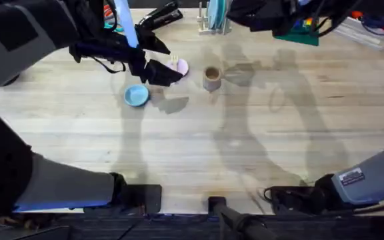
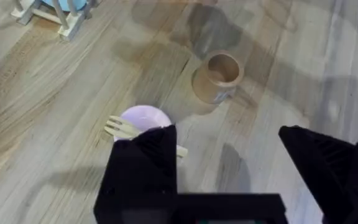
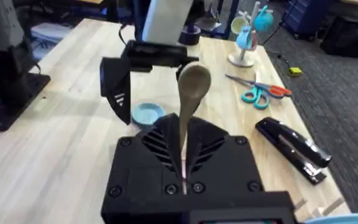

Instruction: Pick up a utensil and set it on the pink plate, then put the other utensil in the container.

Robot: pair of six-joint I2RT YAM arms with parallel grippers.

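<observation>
Wooden table (image 1: 199, 140), fork (image 2: 124, 129) on pink plate (image 2: 143, 116)

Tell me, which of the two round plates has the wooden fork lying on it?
The pink plate, the one nearer the brown container. The fork rests across it, tines sticking out past the rim. The light blue plate carries nothing.

Fork (image 2: 124, 129) on plate (image 2: 143, 117), cup (image 2: 217, 77) right.

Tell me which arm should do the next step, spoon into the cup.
The right arm. Its gripper is shut on the spoon, bowl end up. The left gripper is open above the pink plate, where the fork already lies. The cup stands empty beside it.
</observation>
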